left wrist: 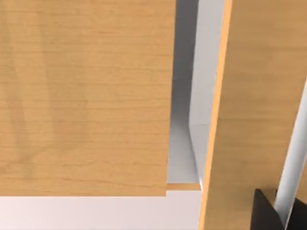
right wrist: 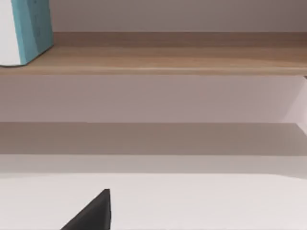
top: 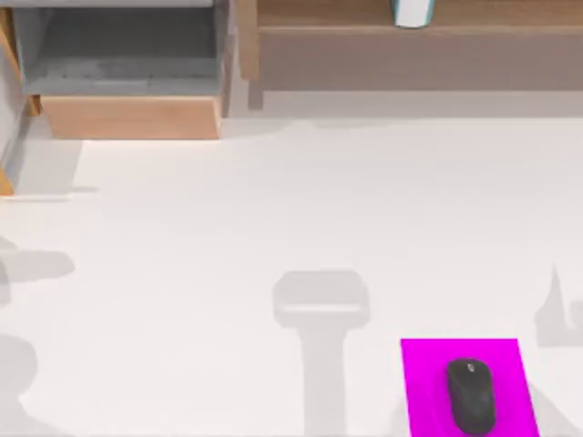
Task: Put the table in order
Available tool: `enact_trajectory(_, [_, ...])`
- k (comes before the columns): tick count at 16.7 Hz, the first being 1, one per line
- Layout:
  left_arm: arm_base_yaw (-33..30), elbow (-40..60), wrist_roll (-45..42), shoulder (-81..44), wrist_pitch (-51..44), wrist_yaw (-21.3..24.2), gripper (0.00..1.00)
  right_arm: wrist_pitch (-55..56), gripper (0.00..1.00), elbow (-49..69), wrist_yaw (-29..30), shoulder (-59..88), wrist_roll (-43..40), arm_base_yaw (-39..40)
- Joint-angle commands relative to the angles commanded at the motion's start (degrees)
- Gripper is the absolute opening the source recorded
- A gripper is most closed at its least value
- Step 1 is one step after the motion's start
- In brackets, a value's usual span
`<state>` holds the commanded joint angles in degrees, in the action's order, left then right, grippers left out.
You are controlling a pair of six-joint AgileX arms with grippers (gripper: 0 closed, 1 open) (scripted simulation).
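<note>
Table (top: 200, 273) spans almost the whole top view, white and smooth. Magenta mat (top: 428, 382) lies at the near edge, right of centre, with a black computer mouse (top: 471, 394) resting on it, long axis pointing roughly toward the back. Wooden cabinet (top: 132, 116) at back left has its door swung open, grey interior exposed. Wooden shelf (top: 401, 41) runs along the back right; a white-and-teal container (top: 413, 11) stands on it, cut off by the frame edge.

Left wrist view: close up on light wood panels (left wrist: 86, 96) with a white gap between them, dark left gripper (left wrist: 271, 215) tip at the corner. Right wrist view: faces the shelf (right wrist: 168, 57), teal-and-white container (right wrist: 26, 28) on its top board, dark tip of the right gripper (right wrist: 93, 213) low over the tabletop (right wrist: 201, 201). Cannot tell from these views whether either gripper is released or clenched.
</note>
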<state>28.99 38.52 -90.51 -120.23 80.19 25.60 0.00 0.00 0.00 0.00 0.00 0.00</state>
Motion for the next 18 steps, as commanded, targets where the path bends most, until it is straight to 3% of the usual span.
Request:
enact_trajectory(7, [-0.54, 2.12, 0.09, -1.05, -1.48, -1.06, 0.00, 0.00, 1.00, 0.00, 0.00, 0.00, 0.00, 0.00])
enact_trajectory(14, [-4.75, 14.54, 0.22, -6.38, -8.18, -4.99, 0.00, 0.00, 1.00, 0.00, 0.00, 0.00, 0.00, 0.00])
enact_trajectory(18, [-5.19, 15.56, 0.35, -6.85, -8.89, -5.39, 0.00, 0.00, 1.00, 0.00, 0.00, 0.00, 0.00, 0.00])
